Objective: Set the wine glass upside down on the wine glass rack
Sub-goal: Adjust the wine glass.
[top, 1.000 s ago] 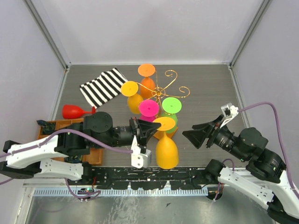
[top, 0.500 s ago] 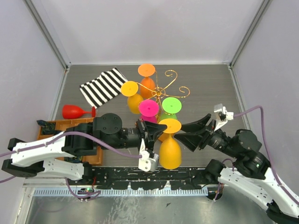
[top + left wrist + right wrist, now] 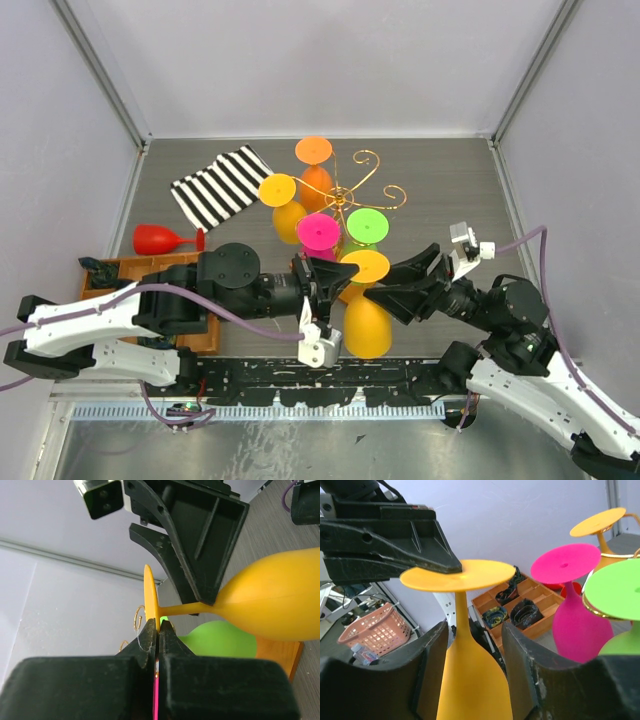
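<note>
A yellow-orange wine glass (image 3: 366, 325) hangs upside down in front of the wine glass rack (image 3: 362, 188), foot (image 3: 365, 266) on top. My left gripper (image 3: 328, 285) is shut on the rim of the foot, shown in the left wrist view (image 3: 159, 626) with the glass (image 3: 280, 600). My right gripper (image 3: 378, 285) is open, its fingers on either side of the stem and upper bowl (image 3: 472, 680), midpoint (image 3: 472, 645). The gold wire rack holds an orange (image 3: 315, 152), a yellow (image 3: 278, 190), a pink (image 3: 318, 232) and a green (image 3: 366, 225) glass; its wooden base is partly visible.
A red glass (image 3: 160, 240) lies on its side at the left. A striped cloth (image 3: 220, 185) lies at the back left. A compartmented wooden tray (image 3: 105, 270) sits under my left arm. A pink basket (image 3: 370, 630) shows beyond the table.
My right gripper has moved left, and its open fingers now straddle the yellow-orange glass. My left gripper carried the glass slightly right early on, then held still.
</note>
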{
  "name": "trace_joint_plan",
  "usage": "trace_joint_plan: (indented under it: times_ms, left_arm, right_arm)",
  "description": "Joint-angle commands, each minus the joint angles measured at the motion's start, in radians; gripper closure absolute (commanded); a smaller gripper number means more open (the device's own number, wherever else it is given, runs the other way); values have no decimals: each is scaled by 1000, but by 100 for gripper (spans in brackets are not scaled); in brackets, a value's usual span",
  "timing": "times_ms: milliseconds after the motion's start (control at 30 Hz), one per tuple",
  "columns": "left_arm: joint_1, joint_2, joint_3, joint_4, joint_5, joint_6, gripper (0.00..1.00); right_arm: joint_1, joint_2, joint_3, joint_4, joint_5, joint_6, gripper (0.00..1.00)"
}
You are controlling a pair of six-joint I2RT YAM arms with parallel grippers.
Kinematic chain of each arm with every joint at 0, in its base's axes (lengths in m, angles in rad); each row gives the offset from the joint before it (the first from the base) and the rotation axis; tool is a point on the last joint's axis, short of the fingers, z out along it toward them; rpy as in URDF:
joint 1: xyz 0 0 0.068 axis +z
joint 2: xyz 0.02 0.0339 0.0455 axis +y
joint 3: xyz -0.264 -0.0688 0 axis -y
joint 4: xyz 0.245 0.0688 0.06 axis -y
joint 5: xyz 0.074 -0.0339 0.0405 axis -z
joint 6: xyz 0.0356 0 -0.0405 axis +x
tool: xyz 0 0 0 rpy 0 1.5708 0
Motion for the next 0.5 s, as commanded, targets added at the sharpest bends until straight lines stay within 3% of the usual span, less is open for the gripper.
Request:
trace_joint_plan:
  times_ms: [0,133,267,367,467]
  left_arm:
    - [-8,6,23,69,-32,11,100]
    - [-11,8,17,85,-43,12,100]
    - [-17,12,12,90,-70,14,100]
    - [-22,15,8,92,-90,16,100]
    - [-25,18,5,94,-93,20,100]
  right_arm:
    - [3,12,-42,128,-31,40,50]
    - [2,14,-63,162,-30,60,58]
    - [3,3,-68,189,-25,66,59]
    - [2,1,-69,190,-18,67,55]
    - [2,13,-71,195,-16,73,46]
